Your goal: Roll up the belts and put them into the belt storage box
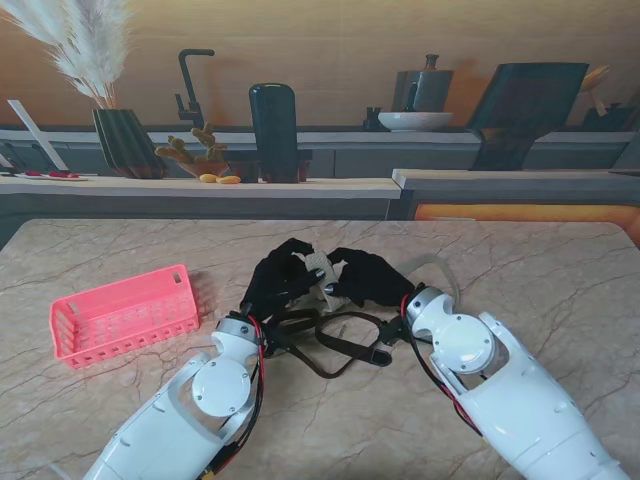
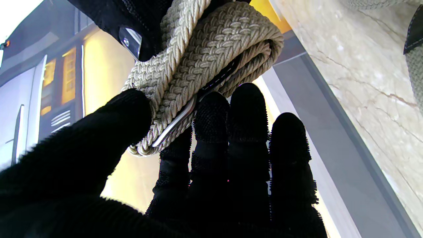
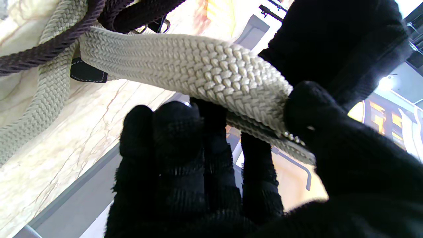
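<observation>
Beige belt (image 1: 318, 272) was mid-roll above the table (image 1: 560, 270), your left hand (image 1: 275, 282) pinching the coil, your right hand (image 1: 368, 276) gripping its tail; the brown belt (image 1: 335, 345) lay beneath; next came tighter winding, then a carry left to the box (image 1: 125, 315)

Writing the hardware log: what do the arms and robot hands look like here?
Both arms have glossy white rounded shells with round joint caps, and red and black cables run along the forearms to the wrists. The left robot hand and right robot hand are five-fingered, covered in black knit gloves with a textured mesh weave.
</observation>
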You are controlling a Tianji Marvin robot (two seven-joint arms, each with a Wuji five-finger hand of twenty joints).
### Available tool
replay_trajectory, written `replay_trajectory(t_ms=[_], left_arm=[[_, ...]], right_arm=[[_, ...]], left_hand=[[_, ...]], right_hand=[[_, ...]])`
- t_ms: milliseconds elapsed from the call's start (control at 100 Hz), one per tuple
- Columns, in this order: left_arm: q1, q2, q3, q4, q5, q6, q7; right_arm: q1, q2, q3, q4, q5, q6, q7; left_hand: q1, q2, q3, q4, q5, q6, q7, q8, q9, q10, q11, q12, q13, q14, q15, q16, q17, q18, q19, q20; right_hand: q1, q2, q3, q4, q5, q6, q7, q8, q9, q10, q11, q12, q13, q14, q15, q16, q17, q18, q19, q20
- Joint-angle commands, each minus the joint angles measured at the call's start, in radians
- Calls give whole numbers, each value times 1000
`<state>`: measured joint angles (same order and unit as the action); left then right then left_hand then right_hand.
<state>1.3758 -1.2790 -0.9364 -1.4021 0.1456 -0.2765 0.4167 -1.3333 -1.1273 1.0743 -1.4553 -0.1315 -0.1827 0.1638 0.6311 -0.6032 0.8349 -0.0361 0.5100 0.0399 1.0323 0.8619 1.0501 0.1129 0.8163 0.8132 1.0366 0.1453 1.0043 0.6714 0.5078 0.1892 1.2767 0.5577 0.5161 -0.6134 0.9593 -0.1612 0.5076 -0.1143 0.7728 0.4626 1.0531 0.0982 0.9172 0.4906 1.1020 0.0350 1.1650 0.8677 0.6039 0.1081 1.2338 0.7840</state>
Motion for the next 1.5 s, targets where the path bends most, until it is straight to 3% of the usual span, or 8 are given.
replay_trajectory(t_ms=[0, 120, 330, 430, 560, 910, 1310, 1490], left_arm=[[1, -14, 6, 3, 6, -9, -7], [-2, -18, 7, 6, -13, -11, -8], [-4, -26, 11, 11, -48, -4, -4], [-1, -27, 11, 8, -62, -2, -7], [6, -28, 10, -2, -83, 2, -15], [9, -39, 24, 6, -81, 0, 17], [11, -55, 29, 7, -127, 26, 41], [13, -55, 30, 3, -143, 30, 33]], right_arm=[[-3, 1, -2, -15, 10, 6, 23], [-2, 9, 4, -21, 51, 29, 77], [6, 11, -1, -13, 92, 63, 117], [13, 10, -7, -4, 109, 74, 126], [24, 7, -22, 5, 120, 93, 133], [38, -19, -62, 20, 110, 150, 50], [49, -29, -78, 32, 121, 165, 30], [46, -38, -79, 27, 139, 175, 8]], left_hand=[[109, 104, 65, 20, -16, -176, 61, 43, 6, -25, -40, -28, 7, -19, -11, -7, -1, -41, 20, -12], [111, 108, 57, 19, -19, -178, 62, 45, 3, -29, -42, -25, 10, -42, -13, -8, -3, -43, 17, -14], [116, 111, 47, 15, -23, -180, 61, 43, 2, -31, -50, -28, 8, -42, -22, -12, -4, -46, 13, -17], [116, 110, 47, 16, -23, -181, 62, 41, 2, -32, -50, -29, 8, -43, -24, -13, -2, -48, 12, -17], [117, 111, 46, 15, -23, -178, 63, 39, 3, -29, -51, -30, 10, -42, -25, -14, 1, -47, 12, -18], [149, 143, -16, -7, -47, -168, 55, 9, -21, -32, -67, -54, 6, -52, -19, -7, 2, -58, 18, -18], [184, 170, -76, -20, -80, -152, 73, -20, -52, -31, -64, -73, 13, -82, 6, -3, 11, -81, 32, -16], [191, 177, -112, -25, -91, -145, 55, -51, -84, -44, -99, -87, -26, -77, 9, 6, -26, -60, 11, -21]], right_hand=[[45, 16, -14, -29, 49, -46, 37, -39, 49, -57, -43, -32, 35, -7, -20, -12, -2, 5, -17, 9], [71, 10, -43, -65, 86, -39, 81, -90, 95, -57, -61, -53, 38, 1, -38, -19, -10, 13, -29, 7], [76, -10, -44, -74, 132, 1, 97, -115, 123, -53, -98, -75, 53, 2, -84, -41, -12, 17, -38, 6], [112, -10, -91, -90, 176, -40, 205, -176, 167, -53, -129, -90, 71, 7, -112, -57, -7, 21, -41, 6], [110, -25, -95, -90, 240, -80, 239, -184, 180, -43, -140, -92, 77, 15, -117, -60, -9, 27, -41, 6], [101, -70, -61, -91, 367, -147, 272, -188, 169, -21, -114, -57, 61, 31, -64, -40, -11, 30, -14, 11], [111, -87, -118, -93, 352, -161, 296, -130, 105, -12, -31, 6, 12, 8, 24, 3, -27, 17, -1, 13], [116, -98, -33, -91, 428, -129, 284, -214, 137, 0, -76, -18, 20, 45, -3, -15, -32, 37, -5, 12]])
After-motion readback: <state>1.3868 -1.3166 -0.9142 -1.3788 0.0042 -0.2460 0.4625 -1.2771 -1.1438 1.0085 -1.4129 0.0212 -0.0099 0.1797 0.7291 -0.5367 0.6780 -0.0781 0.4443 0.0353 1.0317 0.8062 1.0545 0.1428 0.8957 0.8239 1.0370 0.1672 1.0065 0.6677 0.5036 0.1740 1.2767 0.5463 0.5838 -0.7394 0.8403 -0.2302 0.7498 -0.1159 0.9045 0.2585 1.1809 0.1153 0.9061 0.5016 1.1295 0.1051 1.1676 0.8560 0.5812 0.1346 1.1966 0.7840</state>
